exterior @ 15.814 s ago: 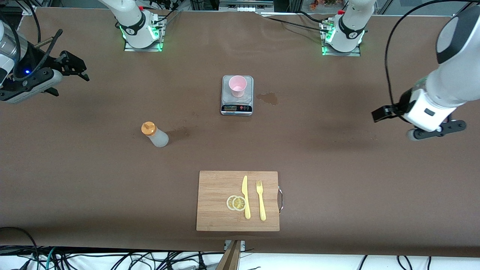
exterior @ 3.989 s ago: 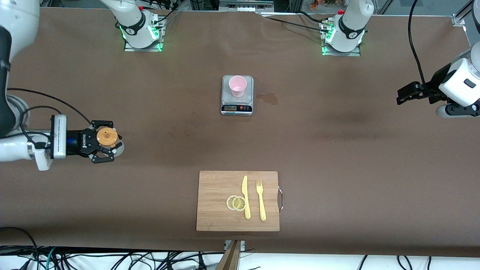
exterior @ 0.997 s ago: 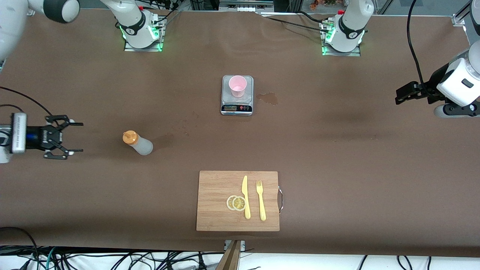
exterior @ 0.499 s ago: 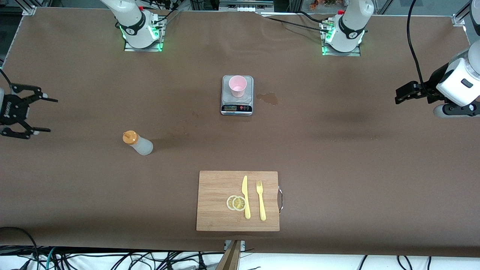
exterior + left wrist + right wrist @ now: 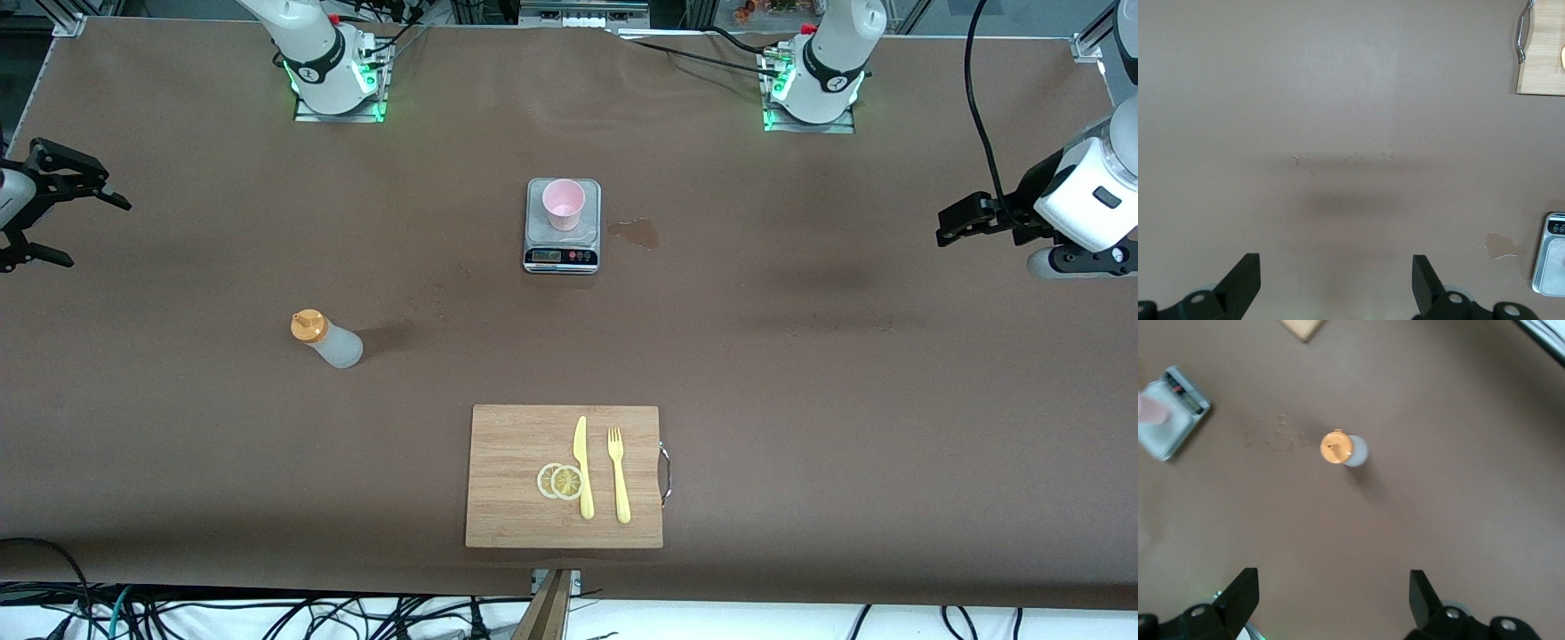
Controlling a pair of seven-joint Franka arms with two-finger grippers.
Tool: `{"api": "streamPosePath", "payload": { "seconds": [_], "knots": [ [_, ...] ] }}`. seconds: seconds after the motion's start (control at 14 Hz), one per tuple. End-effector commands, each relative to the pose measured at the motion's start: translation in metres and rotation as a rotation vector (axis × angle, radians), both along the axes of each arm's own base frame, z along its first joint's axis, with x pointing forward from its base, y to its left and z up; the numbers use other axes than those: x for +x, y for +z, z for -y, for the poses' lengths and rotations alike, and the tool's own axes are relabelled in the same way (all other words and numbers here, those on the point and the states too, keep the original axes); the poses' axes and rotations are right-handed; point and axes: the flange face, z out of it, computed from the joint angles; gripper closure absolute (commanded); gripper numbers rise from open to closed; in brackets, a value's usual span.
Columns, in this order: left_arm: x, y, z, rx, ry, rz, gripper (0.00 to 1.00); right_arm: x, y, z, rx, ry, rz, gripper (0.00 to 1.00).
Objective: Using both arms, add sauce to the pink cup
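Observation:
The sauce bottle [image 5: 329, 340], frosted white with an orange cap, stands upright and alone on the brown table, nearer the front camera than the pink cup [image 5: 564, 204] and toward the right arm's end. The cup sits on a small kitchen scale [image 5: 562, 256]. My right gripper [image 5: 93, 231] hangs open and empty over the table's edge at the right arm's end, well away from the bottle. In the right wrist view the bottle [image 5: 1343, 449] lies far below the open right gripper [image 5: 1333, 597]. My left gripper [image 5: 949, 229] waits open over the left arm's end, over bare table [image 5: 1336, 280].
A wooden cutting board [image 5: 516, 444] with a yellow knife [image 5: 582, 467], a yellow fork [image 5: 618, 476] and lemon slices [image 5: 560, 481] lies near the front edge. A wet stain [image 5: 635, 232] marks the table beside the scale.
My right gripper, open, has drawn back from beside the bottle to the table's edge at the right arm's end. The bottle and the left arm have moved a little.

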Motion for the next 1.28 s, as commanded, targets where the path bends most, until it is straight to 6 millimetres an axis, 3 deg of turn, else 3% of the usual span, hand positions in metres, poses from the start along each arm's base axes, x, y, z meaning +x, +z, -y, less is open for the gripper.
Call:
{"api": "streamPosePath", "payload": {
  "seconds": [0.0,0.14,0.36,0.57,0.71,1.07,1.21],
  "knots": [
    [-0.001,0.008,0.001,-0.005,-0.023,-0.001,0.0,-0.026,0.022,-0.024,-0.089,-0.091,0.047,0.0],
    [-0.002,0.01,0.001,-0.005,-0.023,0.004,0.0,-0.038,0.034,-0.014,-0.127,-0.132,0.11,0.0],
    [0.001,0.011,-0.004,-0.005,-0.018,0.008,0.0,-0.059,0.035,-0.01,-0.096,-0.183,0.133,0.0],
    [-0.001,0.019,-0.011,-0.007,-0.009,0.024,0.0,-0.074,0.042,-0.028,-0.078,-0.452,0.102,0.0],
    [-0.001,0.022,-0.014,-0.021,-0.039,0.03,0.0,-0.081,0.038,-0.038,-0.091,-0.541,0.046,0.0],
    [-0.001,0.024,-0.005,-0.026,-0.059,0.038,0.0,-0.084,0.044,-0.038,-0.088,-0.519,0.056,0.0],
    [-0.002,0.026,0.007,-0.059,-0.074,0.037,0.0,-0.083,0.044,-0.038,-0.09,-0.521,0.055,0.0]
  ]
}}
